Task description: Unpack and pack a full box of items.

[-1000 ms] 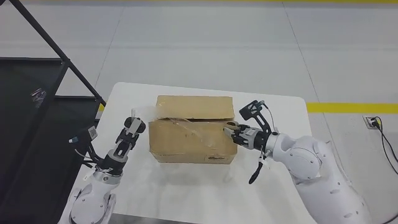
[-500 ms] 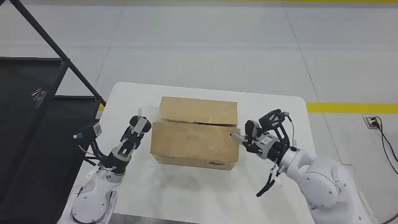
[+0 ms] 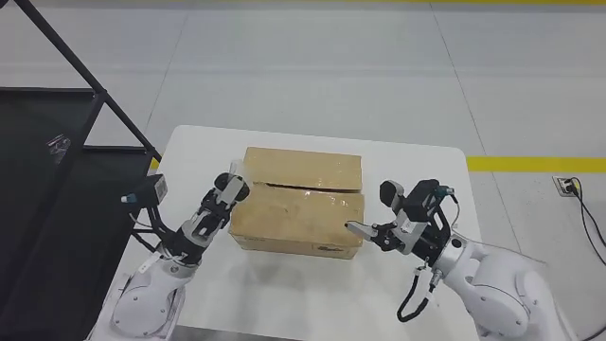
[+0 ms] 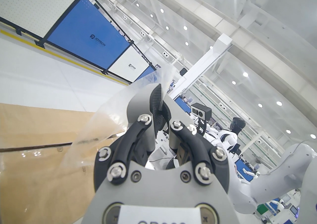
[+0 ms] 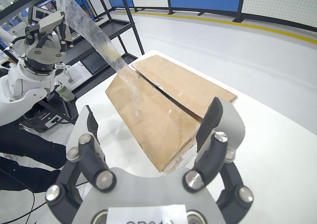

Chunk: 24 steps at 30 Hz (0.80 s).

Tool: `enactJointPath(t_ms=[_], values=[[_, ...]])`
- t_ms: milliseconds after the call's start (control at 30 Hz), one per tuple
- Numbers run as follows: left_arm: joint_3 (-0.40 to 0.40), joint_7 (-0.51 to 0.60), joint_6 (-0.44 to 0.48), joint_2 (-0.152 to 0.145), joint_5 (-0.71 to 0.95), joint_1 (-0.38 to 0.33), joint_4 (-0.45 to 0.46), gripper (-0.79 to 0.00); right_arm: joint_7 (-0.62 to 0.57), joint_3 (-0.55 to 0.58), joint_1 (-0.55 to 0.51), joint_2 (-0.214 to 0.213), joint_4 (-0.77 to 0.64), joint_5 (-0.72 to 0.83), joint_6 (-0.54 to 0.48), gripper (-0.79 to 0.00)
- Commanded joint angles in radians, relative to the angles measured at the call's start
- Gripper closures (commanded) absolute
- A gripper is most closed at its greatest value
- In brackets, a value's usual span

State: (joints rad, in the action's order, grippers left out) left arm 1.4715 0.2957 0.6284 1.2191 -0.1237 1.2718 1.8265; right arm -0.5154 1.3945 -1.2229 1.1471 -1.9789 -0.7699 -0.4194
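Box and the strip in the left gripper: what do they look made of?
Box: likely cardboard, matte brown, with a flap seam. Strip: clear glossy plastic film, probably packing tape; see-through, glinting, pinched in the left gripper.

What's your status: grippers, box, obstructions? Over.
Left gripper shut on tape strip. Right gripper open, beside box. Flaps closed; strip's other end hanging loose over box top.

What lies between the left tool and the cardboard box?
A strip of clear tape spans the gap: one end pinched in the left tool, the other hanging loose over the cardboard box. The right wrist view shows it.
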Motion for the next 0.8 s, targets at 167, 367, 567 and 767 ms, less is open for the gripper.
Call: enactJointPath(t_ms=[167, 367, 567, 767], values=[[-0.040, 0.067, -0.023, -0.001, 0.042, -0.046, 0.069, 0.000, 0.055, -0.087, 0.074, 0.013, 0.158, 0.102, -0.034, -0.785], [-0.070, 0.130, -0.082, -0.003, 0.092, -0.097, 0.133, 0.000, 0.055, -0.087, 0.074, 0.013, 0.158, 0.102, -0.034, -0.785], [-0.103, 0.155, -0.130, -0.001, 0.151, -0.143, 0.173, 0.000, 0.148, -0.152, 0.049, 0.022, 0.156, 0.030, -0.011, -0.785], [-0.117, 0.168, -0.153, 0.000, 0.187, -0.172, 0.196, 0.000, 0.173, -0.161, 0.049, 0.024, 0.173, 0.024, -0.015, -0.785]])
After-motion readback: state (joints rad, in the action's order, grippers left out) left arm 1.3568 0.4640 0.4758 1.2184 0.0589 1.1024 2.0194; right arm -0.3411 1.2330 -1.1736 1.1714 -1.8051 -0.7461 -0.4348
